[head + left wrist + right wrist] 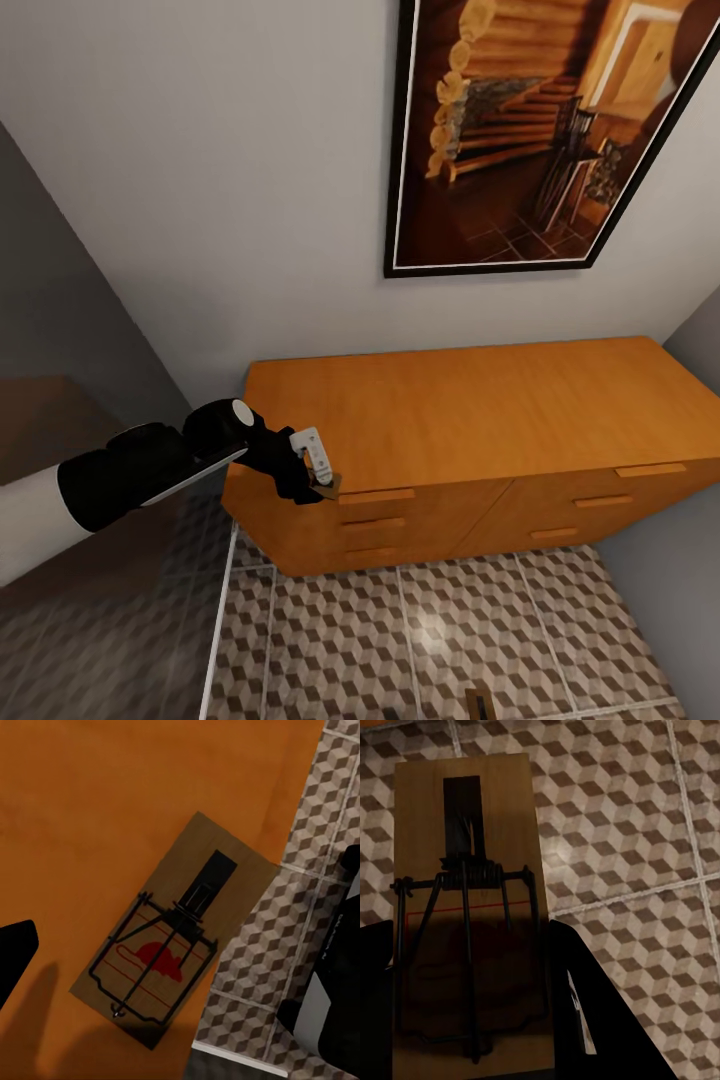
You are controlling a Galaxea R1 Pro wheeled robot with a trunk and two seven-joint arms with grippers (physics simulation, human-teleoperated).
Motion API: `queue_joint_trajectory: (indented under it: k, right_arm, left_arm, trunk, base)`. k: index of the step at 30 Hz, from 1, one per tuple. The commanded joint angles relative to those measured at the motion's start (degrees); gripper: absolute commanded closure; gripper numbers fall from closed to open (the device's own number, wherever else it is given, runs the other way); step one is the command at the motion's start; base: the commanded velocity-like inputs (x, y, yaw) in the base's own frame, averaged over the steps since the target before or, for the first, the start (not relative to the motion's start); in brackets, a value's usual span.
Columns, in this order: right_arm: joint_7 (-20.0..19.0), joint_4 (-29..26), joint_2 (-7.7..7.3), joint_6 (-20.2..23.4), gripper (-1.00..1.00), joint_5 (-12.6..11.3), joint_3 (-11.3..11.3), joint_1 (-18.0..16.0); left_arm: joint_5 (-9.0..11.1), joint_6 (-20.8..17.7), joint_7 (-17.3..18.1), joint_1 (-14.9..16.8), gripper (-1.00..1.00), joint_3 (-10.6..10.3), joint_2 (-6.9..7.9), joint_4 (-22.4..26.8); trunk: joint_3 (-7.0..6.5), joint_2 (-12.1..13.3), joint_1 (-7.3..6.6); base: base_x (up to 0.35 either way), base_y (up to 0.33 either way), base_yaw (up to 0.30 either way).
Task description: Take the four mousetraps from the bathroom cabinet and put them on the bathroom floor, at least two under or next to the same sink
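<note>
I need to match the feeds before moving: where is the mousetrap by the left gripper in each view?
Head view: mousetrap at the left gripper tips, by the cabinet front corner.
Left wrist view: centre frame, overhanging the cabinet top's edge.
Right wrist view: a second mousetrap, between the right gripper fingers.
Shared landmark: the cube-patterned floor.

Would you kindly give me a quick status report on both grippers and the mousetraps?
Left gripper holds a mousetrap over the cabinet edge. Right gripper shut on second mousetrap above bathroom floor. Nothing obstructing.
</note>
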State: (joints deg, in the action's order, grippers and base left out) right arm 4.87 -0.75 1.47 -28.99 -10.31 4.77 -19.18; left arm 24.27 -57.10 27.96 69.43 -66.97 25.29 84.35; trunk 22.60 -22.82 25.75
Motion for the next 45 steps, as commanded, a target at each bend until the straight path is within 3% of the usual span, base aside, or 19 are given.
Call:
queue_joint_trajectory:
  k: [1, 28, 45]
  right_arm:
    - [0.3, 0.0, 0.02, -0.2, 1.00, -0.6, 0.5, 0.0]
    - [0.3, 0.0, -0.01, -0.2, 1.00, -0.6, 0.5, 0.0]
    - [0.3, 0.0, -0.01, -0.2, 1.00, -0.6, 0.5, 0.0]
  left_arm:
    - [-0.2, -0.1, 0.3, 0.1, -1.00, -0.1, 0.03, 0.0]
    - [-0.3, 0.0, 0.2, 0.1, -1.00, 0.0, -0.08, -0.8]
    - [-2.9, -0.1, 0.3, 0.1, -1.00, 0.0, -1.88, -1.9]
  trunk:
    - [0.09, -0.1, 0.03]
    - [0.09, -0.1, 0.03]
    - [0.17, -0.1, 0.03]
  base:
    - [0.000, 0.000, 0.000]
    - [0.000, 0.000, 0.000]
    - [0.000, 0.000, 0.000]
